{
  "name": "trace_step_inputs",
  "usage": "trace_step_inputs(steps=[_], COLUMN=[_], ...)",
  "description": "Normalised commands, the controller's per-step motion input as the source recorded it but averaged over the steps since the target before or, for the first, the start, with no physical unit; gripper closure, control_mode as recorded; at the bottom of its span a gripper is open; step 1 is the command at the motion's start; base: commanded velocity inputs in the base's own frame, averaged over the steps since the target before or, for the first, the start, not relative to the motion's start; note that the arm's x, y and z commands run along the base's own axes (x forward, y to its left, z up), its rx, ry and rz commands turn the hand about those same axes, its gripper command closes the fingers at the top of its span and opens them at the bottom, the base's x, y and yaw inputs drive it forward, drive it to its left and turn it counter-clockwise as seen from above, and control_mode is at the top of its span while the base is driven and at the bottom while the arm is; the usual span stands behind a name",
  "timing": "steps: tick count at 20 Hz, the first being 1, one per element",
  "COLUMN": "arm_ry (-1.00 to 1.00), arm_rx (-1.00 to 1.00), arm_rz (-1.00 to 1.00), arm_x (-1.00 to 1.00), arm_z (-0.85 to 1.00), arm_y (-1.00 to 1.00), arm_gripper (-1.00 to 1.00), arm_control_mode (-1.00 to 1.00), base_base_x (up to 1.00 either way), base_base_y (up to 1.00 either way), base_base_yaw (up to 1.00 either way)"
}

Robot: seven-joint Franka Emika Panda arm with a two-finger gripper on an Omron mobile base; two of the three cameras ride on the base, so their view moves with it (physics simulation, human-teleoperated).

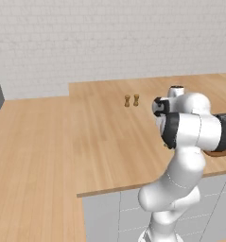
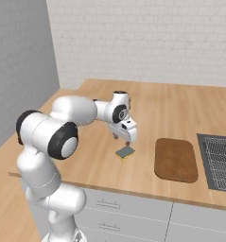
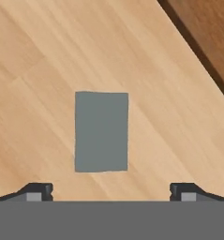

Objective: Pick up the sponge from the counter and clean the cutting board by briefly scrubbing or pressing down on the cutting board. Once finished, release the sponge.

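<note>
The sponge [image 3: 101,131] lies flat on the counter [image 3: 48,56], grey-green top up; its yellow underside shows at its edge [image 2: 125,152] in the right base view. My gripper [image 3: 111,193] hovers directly above it, open, the two fingertips [image 3: 36,192] standing wide apart on either side with nothing between them. In the right base view the gripper [image 2: 125,139] hangs just over the sponge. The cutting board [image 2: 176,159], a reddish-brown slab, lies to the sponge's right; its corner [image 3: 205,33] shows at the hand view's top right.
A dark grey gridded panel [image 2: 219,158] sits right of the board. Two small brown shakers [image 1: 131,100] stand farther back on the counter [image 1: 100,137]. The counter's front edge, with grey cabinet fronts [image 2: 133,215] below, runs close to the sponge.
</note>
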Motion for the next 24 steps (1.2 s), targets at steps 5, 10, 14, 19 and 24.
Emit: trace_step_inputs(steps=[5, 10, 14, 19, 24], arm_ry=[0.0, 0.0, 0.0, 0.0, 0.0], arm_rx=[0.0, 0.01, 0.0, 0.01, 0.02], arm_rz=[-0.1, -0.08, -0.05, -0.04, -0.01], arm_x=[0.15, 0.09, 0.0, 0.02, 0.01], arm_z=[-0.42, -0.38, -0.33, -0.29, -0.22], arm_y=[-0.15, -0.11, 0.0, 0.0, 0.0], arm_gripper=[-1.0, -1.0, -1.0, -1.0, -1.0], arm_control_mode=[-1.0, -1.0, -1.0, -1.0, -1.0], base_base_x=[0.0, 0.0, 0.0, 0.0, 0.0], base_base_y=[0.0, 0.0, 0.0, 0.0, 0.0], base_base_yaw=[0.0, 0.0, 0.0, 0.0, 0.0])
